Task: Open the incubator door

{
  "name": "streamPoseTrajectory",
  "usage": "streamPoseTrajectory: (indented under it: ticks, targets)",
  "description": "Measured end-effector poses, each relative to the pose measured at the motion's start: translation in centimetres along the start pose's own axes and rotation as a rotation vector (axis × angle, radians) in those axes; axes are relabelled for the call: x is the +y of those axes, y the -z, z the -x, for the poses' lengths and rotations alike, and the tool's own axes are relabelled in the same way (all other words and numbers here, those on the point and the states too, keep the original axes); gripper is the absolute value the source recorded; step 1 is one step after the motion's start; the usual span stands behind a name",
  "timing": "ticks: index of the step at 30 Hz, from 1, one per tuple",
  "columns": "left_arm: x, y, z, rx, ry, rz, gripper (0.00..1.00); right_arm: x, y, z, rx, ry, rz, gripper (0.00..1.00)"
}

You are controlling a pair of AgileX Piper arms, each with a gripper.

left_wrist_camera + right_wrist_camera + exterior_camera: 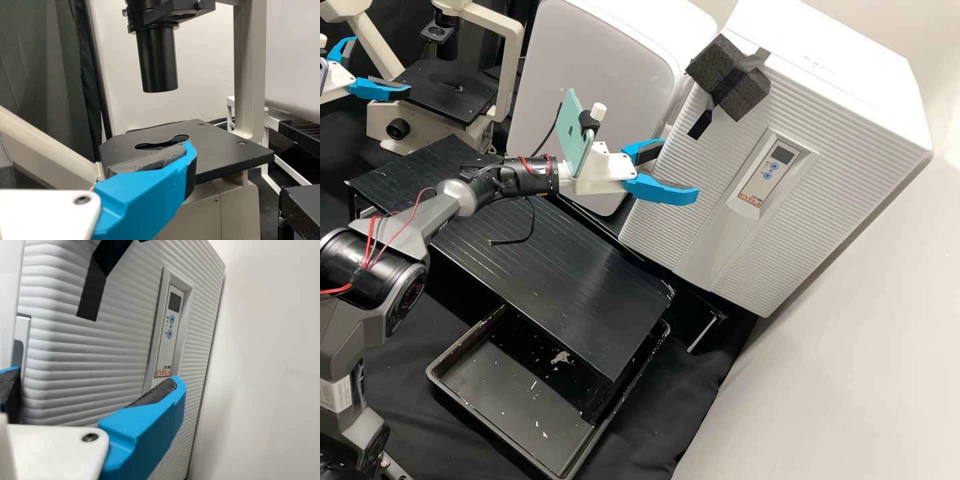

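Note:
The incubator's white ribbed door (pixel 820 193) looks closed in the high view, its control panel (pixel 770 172) set in the middle. A black foam block (pixel 728 79) is taped near its upper left edge. In front of the door's left part, below the foam, is my right gripper (pixel 680 168), open and holding nothing. The right wrist view shows my right gripper (pixel 95 382) before the ribbed door (pixel 95 355), with black tape (pixel 92 295) beyond. My left gripper (pixel 381 65) stands open by the microscope, far from the incubator; in the left wrist view, my left gripper (pixel 105 155) is before the microscope stage (pixel 220 150).
A white rounded appliance (pixel 600 80) stands left of the incubator. Under the right arm is a black ribbed platform (pixel 553 267), with a black tray (pixel 513 393) partly beneath it. The microscope (pixel 427 130) is at the back left; a pale wall (pixel 853 373) borders the right.

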Motion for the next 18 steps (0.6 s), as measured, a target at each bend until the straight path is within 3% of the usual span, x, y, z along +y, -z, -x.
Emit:
streamPoseTrajectory:
  ticks: [18]
  targets:
    - [0.0, 0.0, 0.0, 0.0, 0.0, 0.0, 1.0, -0.38, 0.27, 0.11, 0.022, 0.04, -0.001, 0.0]
